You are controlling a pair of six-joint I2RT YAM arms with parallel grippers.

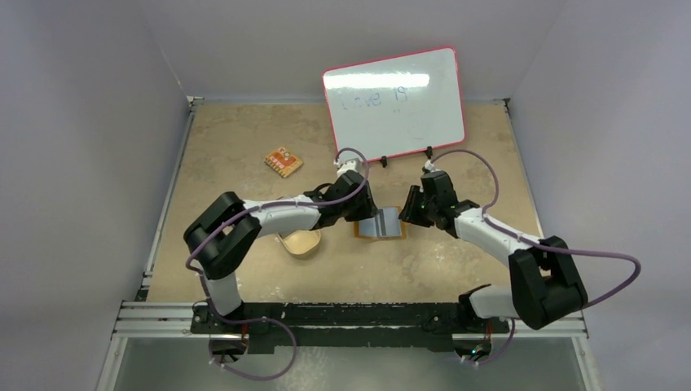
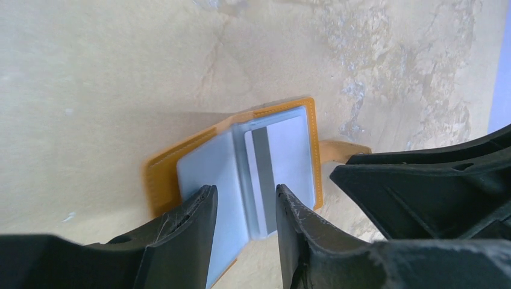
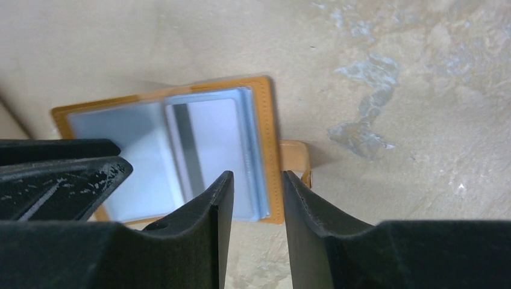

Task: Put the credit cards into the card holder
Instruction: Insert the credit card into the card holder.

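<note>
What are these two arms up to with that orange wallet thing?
Their job is to load cards into the card holder, which lies open between them. A grey card with a dark stripe sits in one half. The left gripper hangs over the fold and the right gripper over the outer edge. Both have their jaws parted.

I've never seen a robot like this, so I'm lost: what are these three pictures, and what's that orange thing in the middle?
The overhead picture shows two robot arms bolted at a table's edge. The other two come from cameras on their wrists; the black prongs are each gripper's fingers. The left gripper and right gripper hover with jaws parted over an open orange card holder, a striped credit card showing inside. Neither clearly grips anything. Also there: a tan dish, an orange patterned piece and a whiteboard.
</note>
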